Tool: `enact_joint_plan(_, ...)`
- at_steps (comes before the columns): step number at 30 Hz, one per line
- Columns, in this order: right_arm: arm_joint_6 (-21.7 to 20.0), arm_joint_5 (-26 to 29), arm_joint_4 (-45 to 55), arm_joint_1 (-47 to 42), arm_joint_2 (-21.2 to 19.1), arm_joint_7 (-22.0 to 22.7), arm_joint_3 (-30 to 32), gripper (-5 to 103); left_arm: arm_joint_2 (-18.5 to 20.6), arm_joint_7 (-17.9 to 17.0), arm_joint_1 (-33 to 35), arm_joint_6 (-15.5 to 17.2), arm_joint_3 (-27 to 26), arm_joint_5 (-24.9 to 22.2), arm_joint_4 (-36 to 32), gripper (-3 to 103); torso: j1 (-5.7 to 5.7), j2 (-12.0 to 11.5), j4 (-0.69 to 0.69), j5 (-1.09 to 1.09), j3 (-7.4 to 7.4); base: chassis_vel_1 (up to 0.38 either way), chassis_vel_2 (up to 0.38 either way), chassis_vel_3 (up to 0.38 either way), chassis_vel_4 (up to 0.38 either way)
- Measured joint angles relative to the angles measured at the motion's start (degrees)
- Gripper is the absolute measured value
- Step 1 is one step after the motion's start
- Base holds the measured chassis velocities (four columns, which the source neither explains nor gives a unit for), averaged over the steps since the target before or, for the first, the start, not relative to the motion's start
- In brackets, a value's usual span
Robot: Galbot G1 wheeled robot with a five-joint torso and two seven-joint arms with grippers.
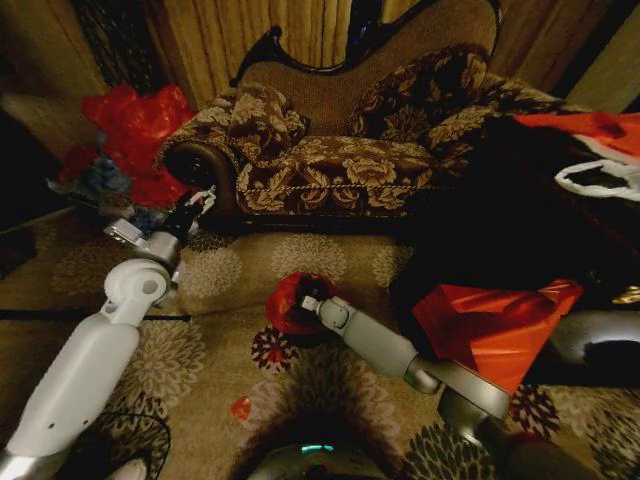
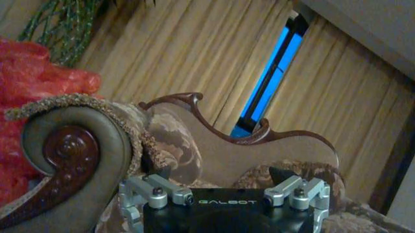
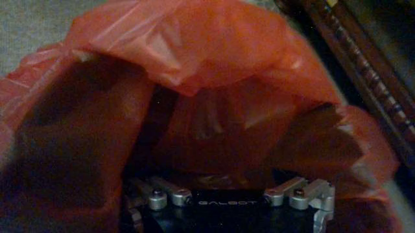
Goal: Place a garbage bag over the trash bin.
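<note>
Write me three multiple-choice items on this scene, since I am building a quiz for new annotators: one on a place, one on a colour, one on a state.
1. Where is the right end effector?
A. At the garbage bag on the carpet in front of the sofa
B. On the sofa seat
C. Raised beside the curtain

2. What colour is the garbage bag?
A. Blue
B. Red
C. White

3. What state is the garbage bag in?
A. Folded flat
B. Knotted shut
C. Open, its mouth spread

Answers:
1 A: in the head view the right end effector reaches into the garbage bag on the carpet, short of the sofa.
2 B: its film shows bright red in both the head and right wrist views.
3 C: the right wrist view looks into its hollow, with the wrinkled film spread around.

The left end effector hangs near the sofa's scrolled arm.
</note>
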Motion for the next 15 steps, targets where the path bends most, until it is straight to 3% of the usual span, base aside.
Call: enact_joint_plan(15, -0.7, 0.9, 11.5, 0.8, -8.8, -0.9, -0.1, 100, -0.4, 0.3, -2.0, -0.2, 2.8, 0.6, 1.6, 100, 0.00, 0.0, 0.00, 0.01, 0.00, 0.000, 0.000, 0.000, 0.000)
